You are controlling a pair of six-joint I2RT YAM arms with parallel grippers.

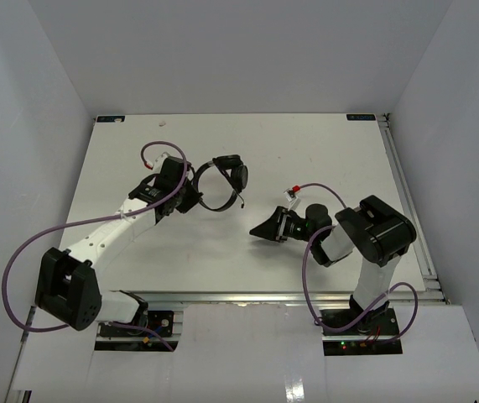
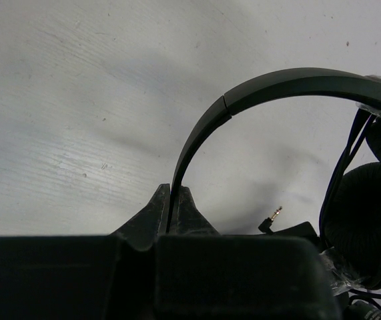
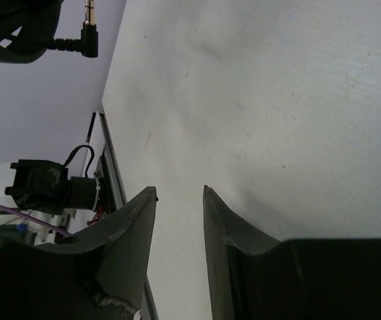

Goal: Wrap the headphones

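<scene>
The black headphones [image 1: 221, 180] are left of the table's middle, their two earcups [image 1: 234, 173] close together. My left gripper [image 1: 190, 196] is shut on the thin headband [image 2: 277, 83], which runs up from between the jaws [image 2: 173, 199]. One padded earcup [image 2: 365, 220] fills the right of the left wrist view, with thin cable strands [image 2: 347, 157] beside it and the angled plug [image 2: 271, 223] sticking out low. My right gripper [image 1: 261, 228] points left, a little right of the headphones. It is open [image 3: 179, 192] over bare table, and the plug [image 3: 85, 35] shows at the upper left.
White walls close in the table on three sides. An aluminium rail [image 1: 408, 201] runs along the right edge. Thick purple robot cables [image 1: 33, 239] loop beside both arms. A small red-and-white tag [image 1: 292, 191] sits near the right arm's wrist.
</scene>
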